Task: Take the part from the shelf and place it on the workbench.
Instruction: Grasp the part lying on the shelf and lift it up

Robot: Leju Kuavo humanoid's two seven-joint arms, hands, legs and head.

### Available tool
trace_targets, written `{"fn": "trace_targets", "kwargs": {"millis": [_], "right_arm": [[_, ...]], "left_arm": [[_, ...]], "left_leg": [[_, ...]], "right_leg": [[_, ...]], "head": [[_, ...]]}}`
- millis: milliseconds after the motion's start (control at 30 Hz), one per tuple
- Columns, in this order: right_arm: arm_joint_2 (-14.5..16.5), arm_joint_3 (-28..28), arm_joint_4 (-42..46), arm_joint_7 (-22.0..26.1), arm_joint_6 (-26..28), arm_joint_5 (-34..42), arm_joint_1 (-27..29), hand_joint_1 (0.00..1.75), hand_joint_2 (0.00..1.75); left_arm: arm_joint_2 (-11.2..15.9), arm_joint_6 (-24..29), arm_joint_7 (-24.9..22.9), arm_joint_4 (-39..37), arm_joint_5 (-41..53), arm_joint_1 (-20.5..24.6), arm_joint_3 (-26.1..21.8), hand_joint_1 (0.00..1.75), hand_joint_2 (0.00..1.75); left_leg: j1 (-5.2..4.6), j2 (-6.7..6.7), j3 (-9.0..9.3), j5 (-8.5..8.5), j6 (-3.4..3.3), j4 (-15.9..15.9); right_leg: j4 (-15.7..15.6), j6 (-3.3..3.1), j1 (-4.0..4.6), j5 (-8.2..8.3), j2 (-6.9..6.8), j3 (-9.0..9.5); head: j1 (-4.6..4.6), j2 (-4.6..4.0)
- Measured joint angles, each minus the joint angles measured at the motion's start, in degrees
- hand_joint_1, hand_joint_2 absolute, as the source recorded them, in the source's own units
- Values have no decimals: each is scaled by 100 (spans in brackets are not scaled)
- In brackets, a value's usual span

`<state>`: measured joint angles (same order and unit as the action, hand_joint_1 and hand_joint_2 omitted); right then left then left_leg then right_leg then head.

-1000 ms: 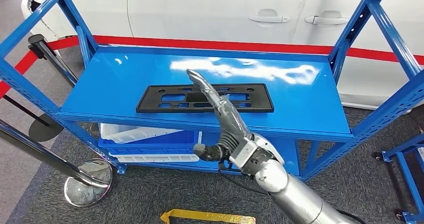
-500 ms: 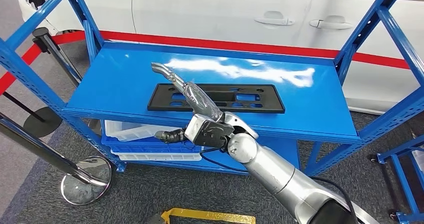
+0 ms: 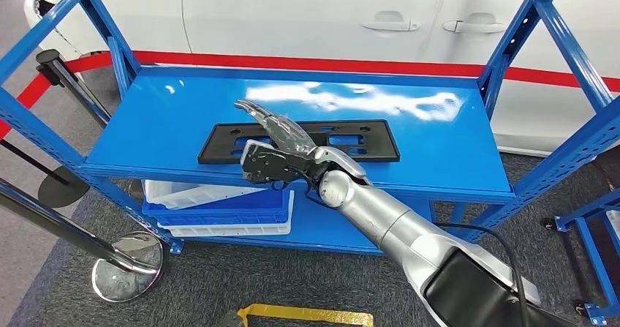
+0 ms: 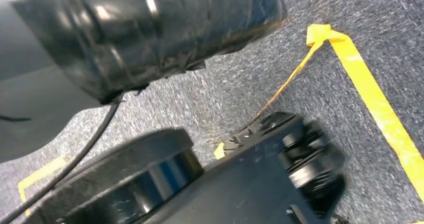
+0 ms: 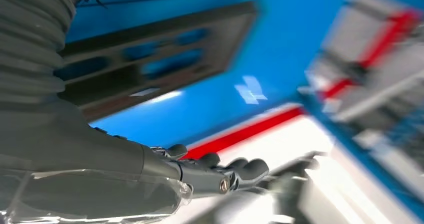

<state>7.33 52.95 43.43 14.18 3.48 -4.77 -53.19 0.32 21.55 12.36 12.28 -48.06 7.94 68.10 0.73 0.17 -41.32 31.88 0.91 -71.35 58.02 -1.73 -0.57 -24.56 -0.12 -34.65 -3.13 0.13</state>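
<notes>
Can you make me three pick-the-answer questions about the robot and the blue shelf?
1. Where does the black part lie?
A. on the floor
B. on the top board of the blue shelf
C. in the white bin

2. What colour is the stripe on the white car behind the shelf?
A. red
B. green
C. yellow

3. What is the right hand doing?
A. lifting the part off the shelf
B. reaching over the part with stretched fingers, holding nothing
C. hanging beside the robot

Answers: 1 B, the part lies flat on the top board. 2 A, a red band runs along the car. 3 B, the fingers stretch out over the part, which lies flat on the board.
</notes>
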Motion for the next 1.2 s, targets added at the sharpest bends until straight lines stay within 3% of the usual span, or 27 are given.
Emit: {"fn": "trace_targets", "kwargs": {"millis": [33,67,133,200,233,367,433,500,533,567,600,667,733,833,900,1000,1067,1100,1200], "right_arm": [[2,20,-165,-99,39,-92,-28,0,175],[2,43,-325,-213,84,-207,-58,0,175],[1,109,-605,-479,214,-515,-159,0,175],[-2,201,-844,-781,356,-904,-314,0,175],[-4,264,-953,-931,401,-1109,-387,0,175],[-20,525,-1284,-1361,447,-1675,-545,0,175],[-23,621,-1407,-1432,453,-1755,-601,0,175],[-25,708,-1510,-1463,450,-1793,-622,0,175],[-26,743,-1561,-1475,442,-1815,-617,0,175],[-28,772,-1608,-1482,428,-1843,-611,0,175],[-30,798,-1649,-1489,410,-1876,-611,0,175],[-32,845,-1707,-1506,367,-1941,-627,0,175],[-31,881,-1752,-1530,307,-1996,-642,0,175],[-38,905,-1822,-1566,226,-2066,-635,0,175],[-43,914,-1857,-1581,166,-2112,-637,0,175],[-46,932,-1894,-1632,86,-2204,-616,0,175],[-54,941,-1927,-1687,70,-2289,-582,0,175],[-58,948,-1944,-1727,79,-2340,-571,0,175],[-68,966,-1981,-1951,183,-2550,-576,0,175]], "left_arm": [[10,4,19,-1,-35,-22,-6,0,0],[21,9,32,-1,-60,-42,-12,0,0],[49,35,40,-2,-98,-68,-28,0,0],[68,59,61,-2,-140,-71,-54,0,0],[73,66,76,-3,-157,-73,-67,0,0],[92,113,102,-4,-181,-94,-90,0,0],[96,121,102,-4,-179,-93,-92,0,0],[98,127,100,-4,-177,-95,-95,0,0],[100,133,96,-4,-177,-98,-95,0,0],[102,142,91,-4,-175,-102,-95,0,0],[103,150,84,-4,-174,-104,-95,0,0],[104,161,72,-4,-171,-104,-95,0,0],[106,167,55,-4,-168,-100,-96,0,0],[114,183,31,-4,-153,-102,-97,0,0],[123,200,22,-4,-132,-102,-97,0,0],[127,211,10,-4,-109,-97,-97,0,0],[127,213,3,-4,-103,-106,-98,0,0],[127,214,2,-4,-102,-109,-99,0,0],[141,222,4,-4,-114,-105,-100,0,0]], "left_leg": [[7,1,-110,19,15,-194],[12,1,-120,-71,21,-173],[21,-3,149,-468,9,455],[6,-24,464,-706,-33,1115],[-5,-34,537,-727,-61,1269],[4,-29,580,-724,-193,1337],[11,-17,600,-736,-260,1365],[0,-12,602,-730,-294,1363],[-3,-11,603,-726,-299,1359],[-5,-13,604,-720,-301,1352],[-5,-15,607,-710,-297,1339],[-12,-17,607,-673,-272,1294],[-34,-16,587,-644,-227,1250],[-40,-13,571,-641,-153,1253],[-30,-14,503,-504,-91,1082],[-7,-14,58,-26,-9,106],[-2,-14,-133,30,9,-275],[-3,-14,-77,-99,2,-146],[-21,-24,464,-596,-78,971]], "right_leg": [[2,0,0,-3,5,0],[7,2,-1,-6,15,0],[31,22,-5,-21,48,0],[62,67,11,-40,81,-22],[69,94,19,-44,91,-32],[155,204,16,-125,90,-65],[641,244,7,-406,75,-288],[1404,264,5,-723,71,-661],[1653,268,3,-771,71,-794],[1704,266,2,-715,71,-837],[1519,256,2,-556,69,-765],[772,217,7,-176,54,-418],[258,177,27,-26,39,-176],[156,113,36,-25,46,-137],[109,53,6,2,50,-108],[91,2,-2,9,51,-95],[97,-4,5,5,60,-95],[100,-4,7,4,69,-94],[108,18,16,-1,101,-92]], "head": [[1,0],[0,0],[-1,0],[2,0],[2,0],[10,0],[23,0],[30,0],[30,0],[31,0],[32,0],[30,0],[21,0],[18,0],[-2,0],[-33,0],[-32,0],[-32,0],[-30,0]]}}
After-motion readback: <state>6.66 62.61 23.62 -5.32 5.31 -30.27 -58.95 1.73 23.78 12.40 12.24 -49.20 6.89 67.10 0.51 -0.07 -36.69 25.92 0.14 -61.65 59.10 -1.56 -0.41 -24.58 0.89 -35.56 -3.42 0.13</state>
